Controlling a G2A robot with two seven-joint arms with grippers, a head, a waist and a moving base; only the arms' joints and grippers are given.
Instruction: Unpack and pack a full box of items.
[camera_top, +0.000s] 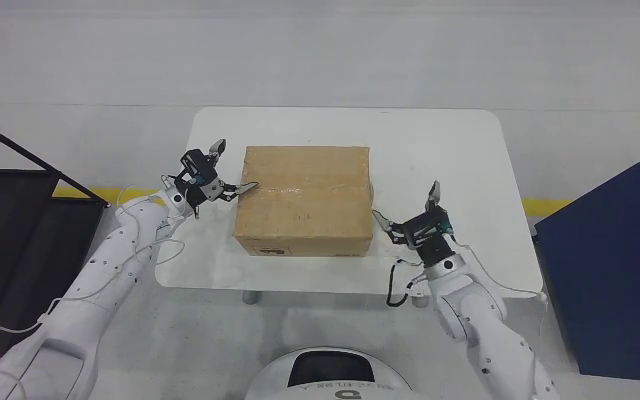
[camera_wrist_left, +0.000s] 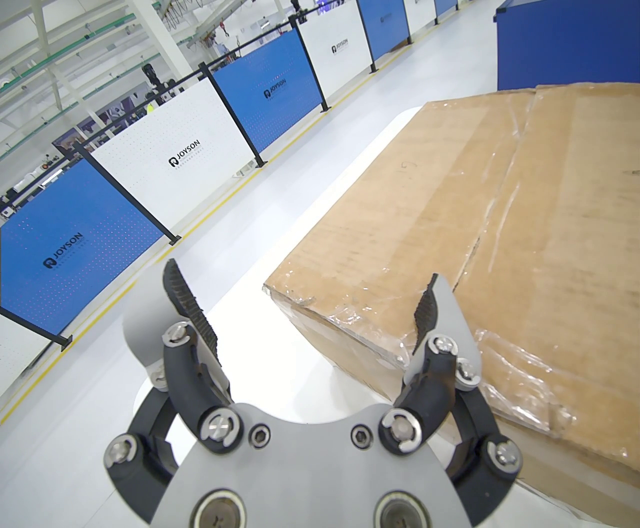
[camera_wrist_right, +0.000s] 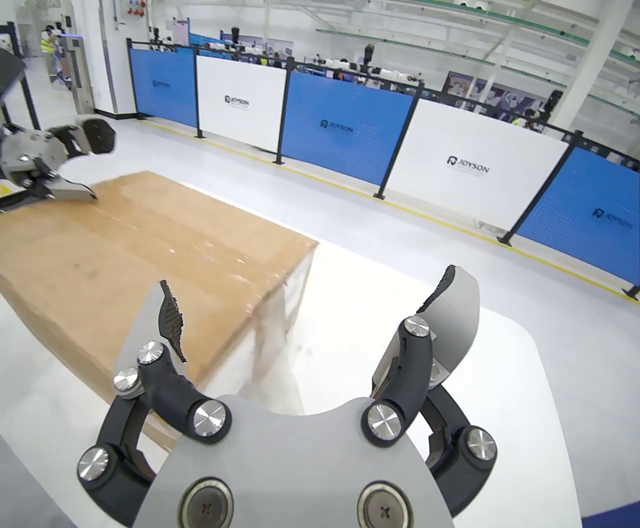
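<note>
My left fingers (camera_top: 245, 186) are hovering open at the cardboard box's (camera_top: 303, 200) left end. My right fingers (camera_top: 384, 221) are hovering open beside its right end.

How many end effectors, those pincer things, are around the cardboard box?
2. The left end effector is at one short side of the box, the right end effector at the opposite side; both open.

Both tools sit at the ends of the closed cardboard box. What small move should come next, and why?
Probably nudge the right tool inward so it comes closer to the box's right end. The brown cardboard box is shut and taped; the left tool is open with one fingertip by the seam's end, and the right tool is open at the other end.
</note>
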